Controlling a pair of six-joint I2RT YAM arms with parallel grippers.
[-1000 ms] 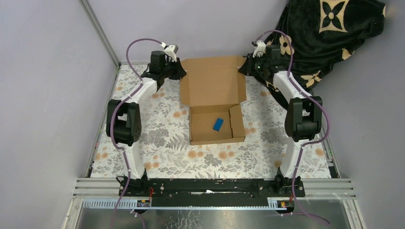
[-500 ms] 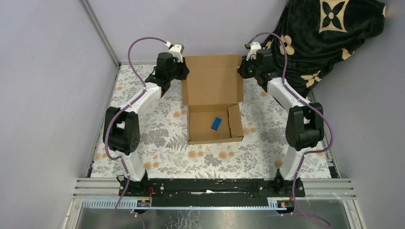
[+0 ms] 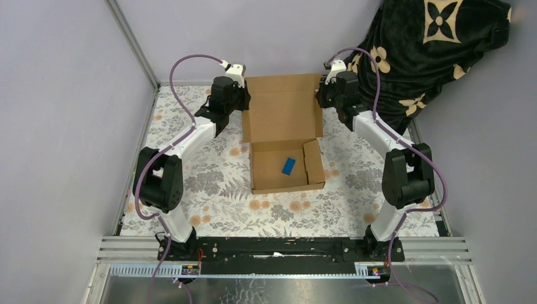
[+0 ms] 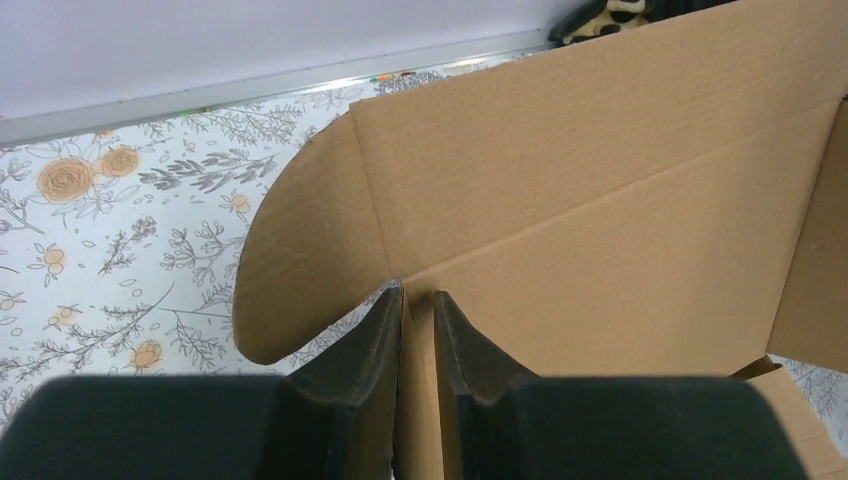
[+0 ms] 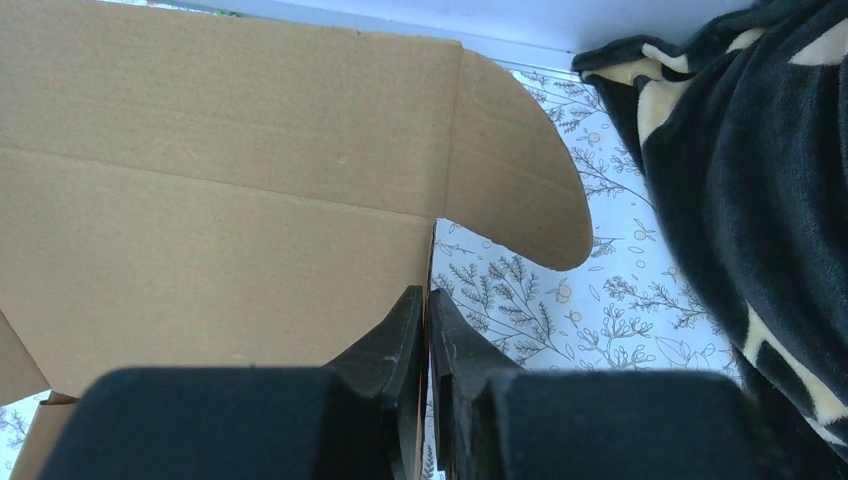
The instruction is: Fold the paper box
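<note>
Gray walls (image 3: 57,95), floral tbl cloth (image 3: 218,193), blk blanket (image 3: 446,60).

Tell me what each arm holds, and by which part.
The paper box: left jaws pinch the open lid's left edge, right jaws its right edge.

The paper box (image 4: 600,200) runs off both wrist views' edges.

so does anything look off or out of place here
One thing: a small blue object lies loose and askew inside the tray of the paper box, whose lid is open. No tears, crushing or spills show.
</note>
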